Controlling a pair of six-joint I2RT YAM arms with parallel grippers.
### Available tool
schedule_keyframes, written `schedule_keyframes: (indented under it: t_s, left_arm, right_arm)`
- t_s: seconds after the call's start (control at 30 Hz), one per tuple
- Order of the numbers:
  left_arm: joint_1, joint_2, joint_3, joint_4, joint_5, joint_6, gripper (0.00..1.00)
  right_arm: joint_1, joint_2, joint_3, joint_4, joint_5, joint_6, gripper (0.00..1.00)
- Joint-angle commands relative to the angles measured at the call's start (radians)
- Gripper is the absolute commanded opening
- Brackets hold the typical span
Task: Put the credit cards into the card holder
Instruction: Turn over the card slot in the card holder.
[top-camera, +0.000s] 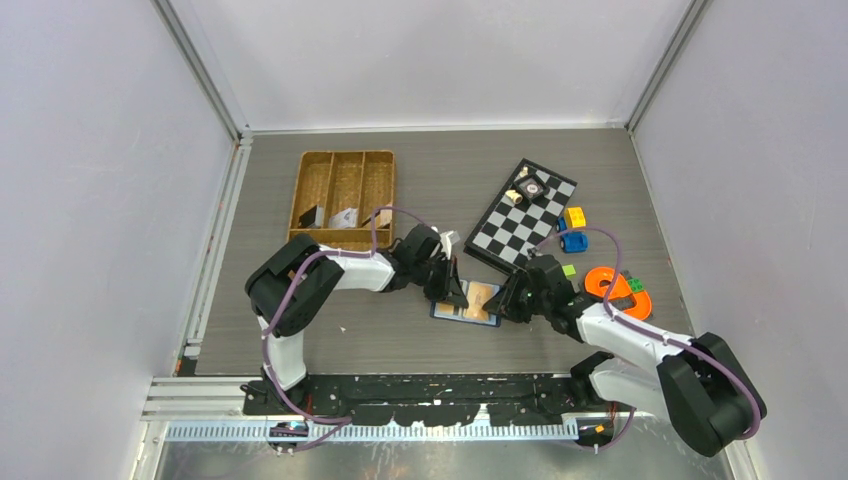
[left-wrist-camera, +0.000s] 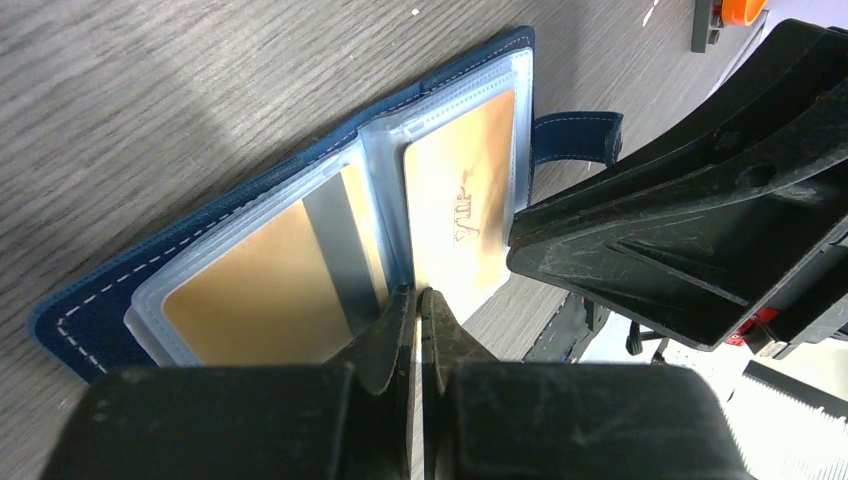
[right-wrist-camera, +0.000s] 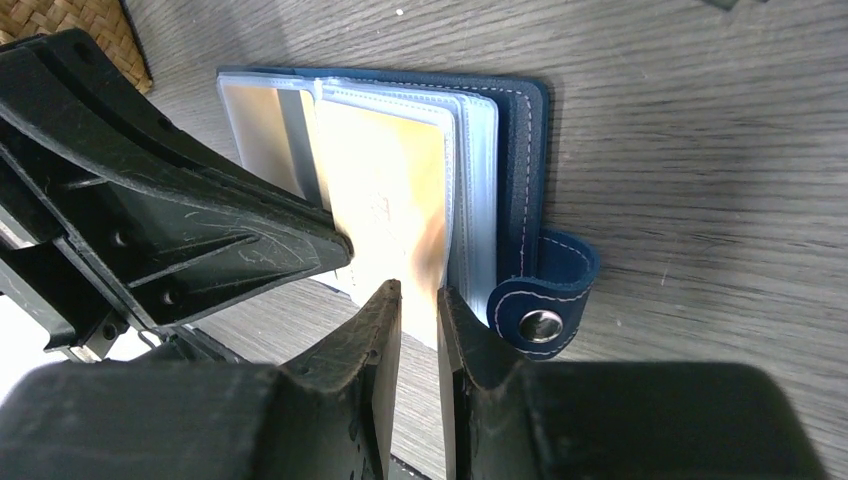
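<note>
The navy card holder (top-camera: 467, 304) lies open on the table between my two grippers. In the left wrist view its clear sleeves hold an orange-tan credit card with a dark stripe (left-wrist-camera: 265, 300) and a second orange-tan card (left-wrist-camera: 460, 200). The snap tab (left-wrist-camera: 575, 135) sticks out at the side. My left gripper (left-wrist-camera: 416, 298) is shut, its tips down at the fold beside the second card. In the right wrist view that card (right-wrist-camera: 385, 190) runs from its sleeve down under my right gripper (right-wrist-camera: 420, 295). Those jaws stand a little apart, and the card's end shows in the gap.
A brown wicker tray (top-camera: 345, 195) stands at the back left. A checkerboard (top-camera: 520, 215) lies at the back right. Near it are a blue toy car (top-camera: 573, 241), a yellow block (top-camera: 574, 216) and an orange ring toy (top-camera: 618, 290). Walls enclose three sides.
</note>
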Motion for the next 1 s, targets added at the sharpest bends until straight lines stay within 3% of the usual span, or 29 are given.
schedule_keyframes:
  t_s: [0.0,0.23,0.97]
  left_arm:
    - [-0.005,-0.022,-0.006,0.076,0.055,-0.01,0.0]
    - [0.0,-0.019,-0.013,0.081,0.057,-0.017,0.0]
    - [0.017,-0.043,-0.067,0.21,0.108,-0.077,0.0]
  right_arm:
    - [0.001,-0.032,0.005,0.073,-0.055,-0.002,0.24]
    - [0.0,-0.006,0.029,-0.057,0.033,-0.007,0.2]
    - [0.0,-0.006,-0.017,-0.031,0.02,0.03,0.23]
